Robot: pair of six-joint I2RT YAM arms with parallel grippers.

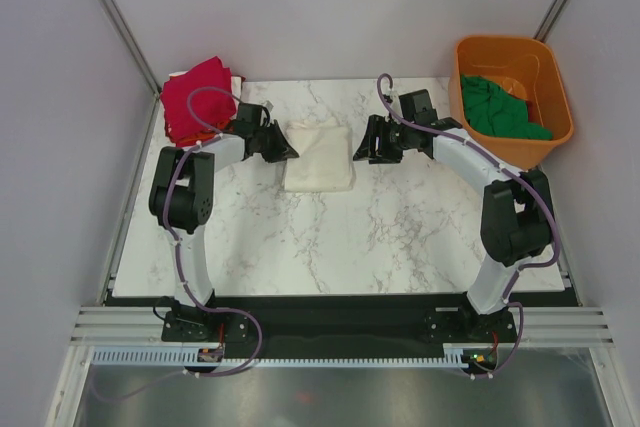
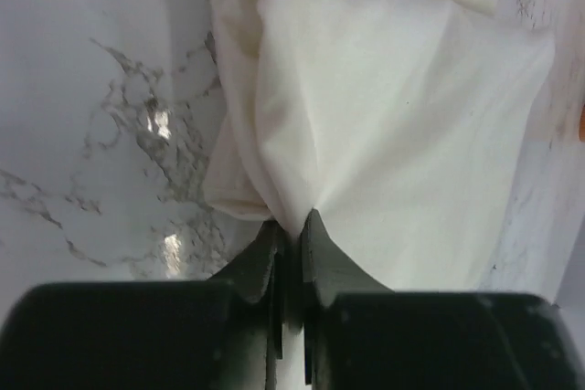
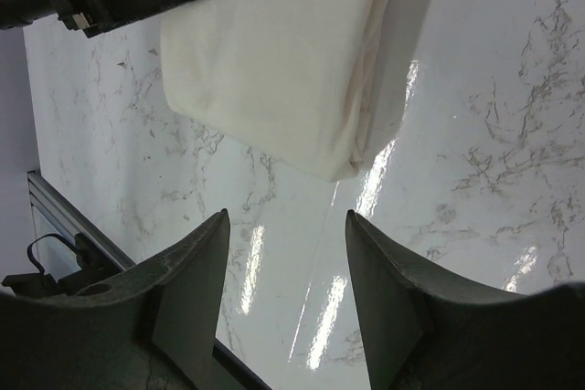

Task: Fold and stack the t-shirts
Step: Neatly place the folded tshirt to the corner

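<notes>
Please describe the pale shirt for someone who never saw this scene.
Find the marble table. At its far middle lies a folded cream-white shirt. Its neighbours are coloured: red shirts far left, a green shirt in the orange tub.

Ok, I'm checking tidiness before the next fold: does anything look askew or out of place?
The red pile sits at the far-left corner of the table and seems to overhang its edge. The cream shirt is bunched where the left end effector pinches it. The green shirt lies crumpled in the orange tub.
</notes>
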